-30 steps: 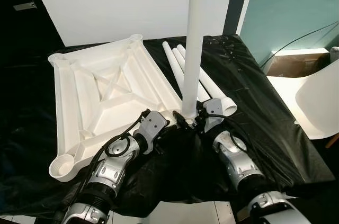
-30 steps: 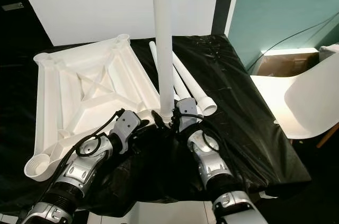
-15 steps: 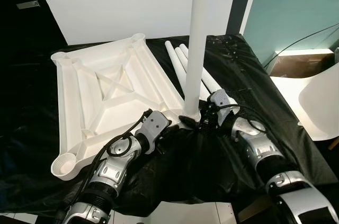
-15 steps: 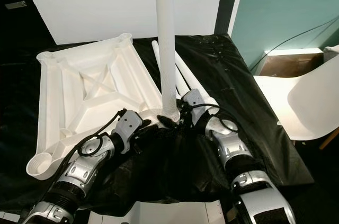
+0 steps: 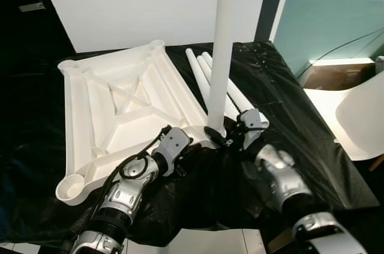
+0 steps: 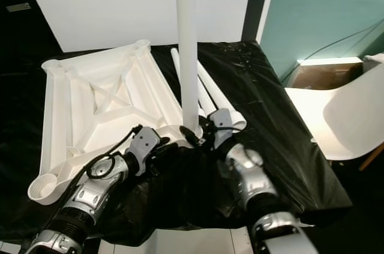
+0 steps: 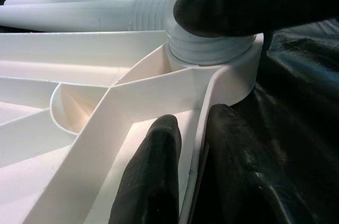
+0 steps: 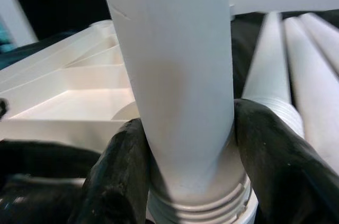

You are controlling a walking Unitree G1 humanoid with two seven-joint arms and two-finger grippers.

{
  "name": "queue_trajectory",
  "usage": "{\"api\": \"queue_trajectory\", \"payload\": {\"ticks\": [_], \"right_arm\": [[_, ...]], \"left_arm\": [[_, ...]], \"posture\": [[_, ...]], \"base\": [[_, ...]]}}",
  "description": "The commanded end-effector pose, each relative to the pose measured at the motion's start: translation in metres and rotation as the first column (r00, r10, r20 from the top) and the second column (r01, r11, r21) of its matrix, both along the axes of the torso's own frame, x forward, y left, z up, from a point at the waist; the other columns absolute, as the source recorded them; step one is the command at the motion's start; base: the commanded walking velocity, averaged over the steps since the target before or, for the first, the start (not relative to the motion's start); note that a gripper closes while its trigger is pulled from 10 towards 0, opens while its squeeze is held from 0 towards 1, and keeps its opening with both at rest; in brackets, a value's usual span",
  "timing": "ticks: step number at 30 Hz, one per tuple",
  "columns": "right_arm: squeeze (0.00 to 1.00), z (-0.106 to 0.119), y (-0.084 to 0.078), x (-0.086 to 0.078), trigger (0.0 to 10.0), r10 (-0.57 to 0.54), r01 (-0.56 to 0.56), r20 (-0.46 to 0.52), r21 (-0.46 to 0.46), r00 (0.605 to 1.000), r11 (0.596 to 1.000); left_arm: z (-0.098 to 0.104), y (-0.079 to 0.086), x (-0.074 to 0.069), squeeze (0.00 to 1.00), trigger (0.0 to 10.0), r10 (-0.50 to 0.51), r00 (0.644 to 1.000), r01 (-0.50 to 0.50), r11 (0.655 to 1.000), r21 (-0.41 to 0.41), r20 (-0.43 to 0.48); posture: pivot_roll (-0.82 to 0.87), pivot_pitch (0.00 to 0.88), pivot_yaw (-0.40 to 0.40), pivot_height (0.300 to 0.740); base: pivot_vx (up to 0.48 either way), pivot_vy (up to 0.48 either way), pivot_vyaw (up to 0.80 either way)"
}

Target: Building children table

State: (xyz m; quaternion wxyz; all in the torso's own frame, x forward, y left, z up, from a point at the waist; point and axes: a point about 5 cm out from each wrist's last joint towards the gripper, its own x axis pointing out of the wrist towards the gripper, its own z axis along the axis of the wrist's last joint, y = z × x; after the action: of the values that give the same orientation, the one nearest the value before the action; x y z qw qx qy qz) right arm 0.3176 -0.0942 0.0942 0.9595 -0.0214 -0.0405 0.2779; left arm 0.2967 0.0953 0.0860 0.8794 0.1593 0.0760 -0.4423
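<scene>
Tabletop (image 5: pixel 120 104) lies upside down on black sheeting (image 5: pixel 288 122), one leg (image 5: pixel 223 38) upright in its near corner socket, three spare legs (image 5: pixel 207 74) beside. Left wrist view: left gripper (image 7: pixel 188 181) pinches the tabletop's rim. Right wrist view: right gripper (image 8: pixel 185 155) clamps the upright leg's base.

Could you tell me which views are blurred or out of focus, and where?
Eye views: the right arm is motion-blurred, the tabletop sharp. Left wrist view: the near black fingers are soft. Right wrist view: the upright leg is soft, the background blurred.
</scene>
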Motion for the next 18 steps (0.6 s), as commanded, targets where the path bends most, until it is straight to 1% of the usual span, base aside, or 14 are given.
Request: {"api": "queue_trajectory", "payload": {"ticks": [1,3,5,8,9,11,12,13,14,15,16,17,18], "right_arm": [[0.00,-0.018,-0.008,-0.003,0.0,-0.145,0.143,-0.056,-0.031,0.988,0.989],[0.00,-0.018,-0.008,-0.003,0.0,-0.145,0.143,-0.056,-0.031,0.988,0.989],[0.00,-0.018,-0.006,-0.003,0.0,-0.187,0.186,-0.044,-0.025,0.981,0.982],[0.00,-0.017,-0.004,-0.002,0.0,-0.200,0.199,-0.046,-0.024,0.979,0.980],[0.00,-0.015,-0.001,0.000,10.0,-0.187,0.186,-0.050,-0.027,0.981,0.982],[0.00,-0.014,0.000,0.001,10.0,-0.180,0.178,-0.050,-0.033,0.982,0.983],[1.00,-0.010,0.001,0.002,10.0,-0.151,0.150,-0.041,-0.025,0.988,0.988],[1.00,-0.010,0.001,0.002,10.0,-0.151,0.150,-0.041,-0.025,0.988,0.988],[1.00,-0.007,0.001,0.003,10.0,-0.102,0.101,-0.029,-0.029,0.994,0.994],[1.00,-0.004,0.003,0.002,10.0,-0.028,0.027,-0.020,-0.042,0.999,0.999],[0.89,-0.002,0.004,0.001,10.0,0.049,-0.049,0.003,-0.073,0.999,0.996],[0.89,-0.002,0.004,0.001,10.0,0.049,-0.049,0.003,-0.073,0.999,0.996],[0.00,0.000,0.003,0.001,10.0,0.115,-0.114,0.004,-0.087,0.993,0.990]], "left_arm": [[-0.029,-0.002,-0.016,0.00,10.0,-0.034,0.991,0.041,0.998,0.050,-0.131],[-0.029,-0.002,-0.016,0.00,10.0,-0.034,0.991,0.041,0.998,0.050,-0.131],[-0.029,-0.002,-0.015,0.00,10.0,-0.035,0.991,0.042,0.998,0.054,-0.128],[-0.028,-0.002,-0.015,0.00,10.0,-0.036,0.991,0.043,0.998,0.055,-0.126],[-0.027,-0.002,-0.014,0.00,10.0,-0.037,0.992,0.044,0.997,0.055,-0.125],[-0.027,-0.002,-0.014,0.00,10.0,-0.038,0.992,0.045,0.997,0.056,-0.123],[-0.027,-0.001,-0.014,0.00,10.0,-0.037,0.992,0.045,0.997,0.056,-0.123],[-0.027,-0.001,-0.014,0.00,10.0,-0.037,0.992,0.045,0.997,0.056,-0.123],[-0.027,-0.001,-0.015,0.00,10.0,-0.039,0.992,0.047,0.997,0.060,-0.122],[-0.027,0.000,-0.015,0.00,10.0,-0.039,0.992,0.047,0.997,0.059,-0.123],[-0.028,0.000,-0.015,0.00,10.0,-0.037,0.992,0.044,0.997,0.058,-0.125],[-0.028,0.000,-0.015,0.00,10.0,-0.037,0.992,0.044,0.997,0.058,-0.125],[-0.028,0.000,-0.016,0.00,10.0,-0.034,0.991,0.042,0.997,0.057,-0.126]], "posture": [[0.03,0.000,-0.004,0.740],[0.03,0.000,-0.004,0.740],[0.03,0.000,-0.001,0.740],[0.03,0.000,0.002,0.740],[0.04,0.000,0.002,0.740],[0.04,0.000,0.003,0.740],[0.04,0.000,0.003,0.740],[0.04,0.000,0.003,0.740],[0.04,0.000,0.007,0.740],[0.04,0.000,0.007,0.740],[0.03,0.000,0.005,0.740],[0.03,0.000,0.005,0.740],[0.03,0.000,0.006,0.740]], "base": [[0.000,0.000,0.00],[0.000,0.000,0.00],[0.000,0.000,0.00],[0.000,0.000,0.00],[0.000,0.000,0.00],[0.000,0.000,0.00],[0.000,0.000,0.00],[0.000,0.000,0.00],[0.000,0.000,0.00],[0.000,0.000,0.00],[0.000,0.000,0.00],[0.000,0.000,0.00],[0.000,0.000,0.00]]}}
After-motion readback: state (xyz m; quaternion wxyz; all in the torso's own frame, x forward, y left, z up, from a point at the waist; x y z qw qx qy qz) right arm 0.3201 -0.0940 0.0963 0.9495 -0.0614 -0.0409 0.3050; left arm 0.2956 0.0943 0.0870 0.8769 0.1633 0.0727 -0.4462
